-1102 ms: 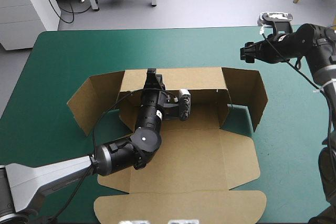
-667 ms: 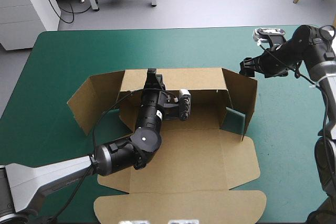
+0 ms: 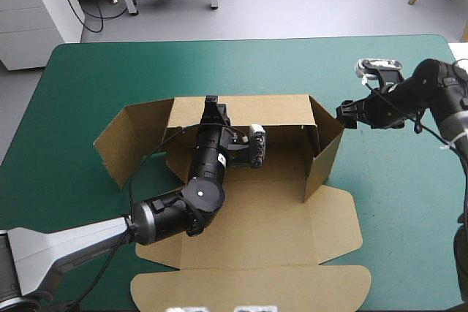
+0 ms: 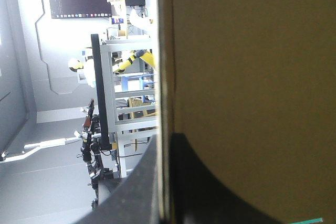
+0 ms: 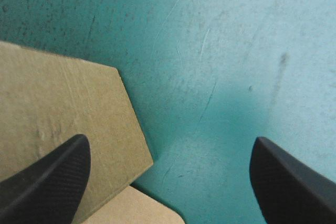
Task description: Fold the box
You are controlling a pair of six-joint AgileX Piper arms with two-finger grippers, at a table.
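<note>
Table top under a teal-green cover, viewed from above, its far edge toward the top.

Item 1. Box: one cut sheet of brown board, partly raised, lying about the middle of the table.
- Back wall: upright along the far side.
- Right side wall: upright, swung inward over the base.
- Left flap: raised but splayed outward.
- Lid: a long panel with rounded corners, flat on the cover toward the near edge.

Item 2. Left gripper: two broad black curved fingers, on the arm that enters at the near left corner and reaches across the base. It is pinched on the top edge of the back wall. In its wrist view the fingers are all but closed, with the sheet's edge running up between them (brown board fills the whole side beyond that edge).

Item 3. Right gripper: same pattern, at the outer face of the right side wall, near its far top corner. Whether it touches the board cannot be told. In its wrist view the fingers stand wide apart and grasp nothing. Bare cover lies between them, and a cut corner of the board lies ahead of one finger.
</note>
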